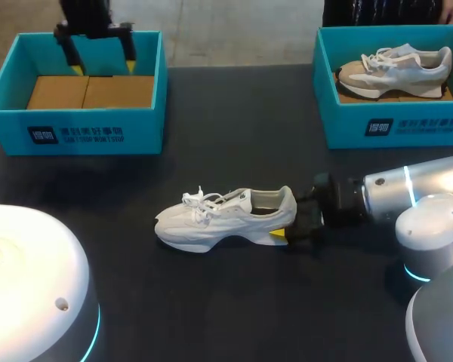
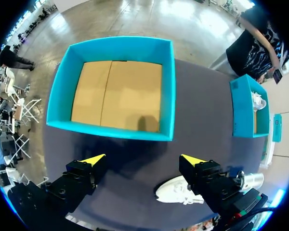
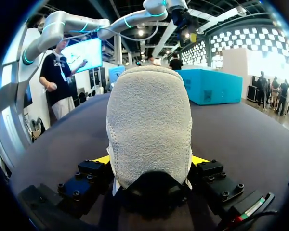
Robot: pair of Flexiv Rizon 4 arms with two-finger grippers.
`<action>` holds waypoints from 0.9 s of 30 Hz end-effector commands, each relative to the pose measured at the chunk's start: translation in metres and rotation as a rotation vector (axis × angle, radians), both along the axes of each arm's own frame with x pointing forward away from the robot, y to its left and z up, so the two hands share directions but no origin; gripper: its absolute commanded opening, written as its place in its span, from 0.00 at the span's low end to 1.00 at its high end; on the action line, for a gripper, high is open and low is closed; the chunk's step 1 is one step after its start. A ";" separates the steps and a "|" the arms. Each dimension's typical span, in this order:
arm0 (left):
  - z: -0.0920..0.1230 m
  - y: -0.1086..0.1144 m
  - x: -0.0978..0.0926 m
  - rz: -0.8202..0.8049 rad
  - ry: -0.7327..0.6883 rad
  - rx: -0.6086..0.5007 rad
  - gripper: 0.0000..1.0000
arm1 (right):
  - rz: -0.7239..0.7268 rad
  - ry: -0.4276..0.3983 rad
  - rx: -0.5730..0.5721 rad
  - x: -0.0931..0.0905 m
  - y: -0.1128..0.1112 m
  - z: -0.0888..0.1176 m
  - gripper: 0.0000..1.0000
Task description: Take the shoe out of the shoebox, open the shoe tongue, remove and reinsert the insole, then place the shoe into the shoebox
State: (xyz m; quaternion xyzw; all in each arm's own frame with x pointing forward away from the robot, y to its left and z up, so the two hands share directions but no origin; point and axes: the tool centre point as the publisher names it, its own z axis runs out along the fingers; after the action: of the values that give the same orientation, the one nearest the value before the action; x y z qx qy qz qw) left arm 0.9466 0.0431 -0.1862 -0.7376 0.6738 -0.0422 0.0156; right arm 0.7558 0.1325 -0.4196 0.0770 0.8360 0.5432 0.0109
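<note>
Head view: the shoe (image 1: 225,219) is found mid-tabletop, heel pinched by the right gripper (image 1: 290,219); the left gripper (image 1: 103,68) is spread over the empty box (image 1: 75,136) at the far left corner. Tongue, insole and reboxing are judged outstanding.

I record one piece of furniture: the table (image 1: 234,317) I work at. Its top is dark, close to black, with a matte finish and an even tone from left to right. Seen from above, it runs from the near side out to a straight far edge that crosses the scene from left to right. From my left wrist the same surface reads dark grey-violet, and part of its far edge shows. Light falls from overhead: the shadows on the top are soft-edged and short. From my right wrist a pale sheen lies on the far part of the surface.
</note>
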 end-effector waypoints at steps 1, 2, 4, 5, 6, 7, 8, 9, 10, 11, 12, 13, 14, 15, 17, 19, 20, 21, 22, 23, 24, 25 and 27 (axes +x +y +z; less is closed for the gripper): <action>-0.002 -0.022 -0.013 -0.009 -0.021 0.000 1.00 | -0.001 0.001 -0.002 0.001 0.004 -0.003 0.00; -0.002 -0.027 -0.016 -0.006 -0.021 0.006 1.00 | -0.001 0.001 -0.002 0.001 0.004 -0.003 0.00; -0.002 -0.040 -0.023 -0.005 -0.026 0.007 1.00 | -0.001 0.001 -0.002 0.001 0.004 -0.003 0.00; -0.003 -0.046 -0.027 -0.006 -0.027 0.005 1.00 | -0.001 0.001 -0.002 0.001 0.004 -0.003 0.00; -0.003 -0.051 -0.030 -0.010 -0.023 0.000 1.00 | -0.001 0.001 -0.002 0.001 0.004 -0.003 0.00; -0.003 -0.056 -0.033 -0.014 -0.022 0.000 1.00 | -0.001 0.001 -0.002 0.001 0.004 -0.003 0.00; -0.004 -0.062 -0.038 -0.018 -0.019 -0.001 1.00 | -0.001 0.001 -0.002 0.001 0.004 -0.003 0.00; -0.004 -0.067 -0.042 -0.022 -0.016 -0.004 1.00 | -0.001 0.001 -0.002 0.001 0.004 -0.003 0.00; -0.003 -0.072 -0.047 -0.027 -0.014 -0.008 1.00 | -0.001 0.001 -0.002 0.001 0.004 -0.003 0.00; -0.003 -0.077 -0.053 -0.028 -0.014 -0.008 1.00 | -0.001 0.001 -0.002 0.001 0.004 -0.003 0.00; -0.003 -0.081 -0.057 -0.028 -0.015 -0.009 1.00 | -0.001 0.001 -0.002 0.001 0.004 -0.003 0.00; -0.004 -0.086 -0.063 -0.029 -0.014 -0.011 1.00 | -0.001 0.001 -0.002 0.001 0.004 -0.003 0.00; -0.004 -0.090 -0.068 -0.033 -0.010 -0.015 1.00 | -0.001 0.001 -0.002 0.001 0.004 -0.003 0.00; -0.005 -0.094 -0.074 -0.035 -0.007 -0.016 1.00 | -0.001 0.001 -0.002 0.001 0.004 -0.003 0.00; -0.009 -0.102 -0.084 -0.039 0.000 -0.012 1.00 | -0.001 0.001 -0.002 0.001 0.004 -0.003 0.00; -0.014 -0.109 -0.094 -0.046 0.014 -0.004 1.00 | -0.001 0.001 -0.002 0.001 0.004 -0.003 0.00; -0.017 -0.114 -0.100 -0.055 0.023 -0.009 1.00 | -0.001 0.001 -0.002 0.001 0.004 -0.003 0.00; -0.020 -0.118 -0.104 -0.055 0.027 -0.004 1.00 | -0.001 0.001 -0.002 0.001 0.004 -0.003 0.00; -0.023 -0.121 -0.109 -0.056 0.031 -0.002 1.00 | -0.001 0.001 -0.002 0.001 0.004 -0.003 0.00; -0.026 -0.124 -0.113 -0.062 0.038 -0.009 1.00 | -0.001 0.001 -0.002 0.001 0.004 -0.003 0.00; -0.029 -0.127 -0.117 -0.064 0.043 -0.014 1.00 | -0.001 0.001 -0.002 0.001 0.004 -0.003 0.00; -0.032 -0.130 -0.122 -0.068 0.046 -0.016 1.00 | -0.001 0.001 -0.002 0.001 0.004 -0.003 0.00; -0.038 -0.137 -0.131 -0.083 0.057 -0.026 1.00 | -0.001 0.001 -0.002 0.001 0.004 -0.003 0.00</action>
State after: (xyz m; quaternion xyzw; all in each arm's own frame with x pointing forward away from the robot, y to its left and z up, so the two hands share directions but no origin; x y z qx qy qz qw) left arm 0.8222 -0.0884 -0.2140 -0.7107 0.7029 -0.0259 -0.0148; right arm 0.7559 0.1326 -0.4197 0.0771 0.8360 0.5432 0.0108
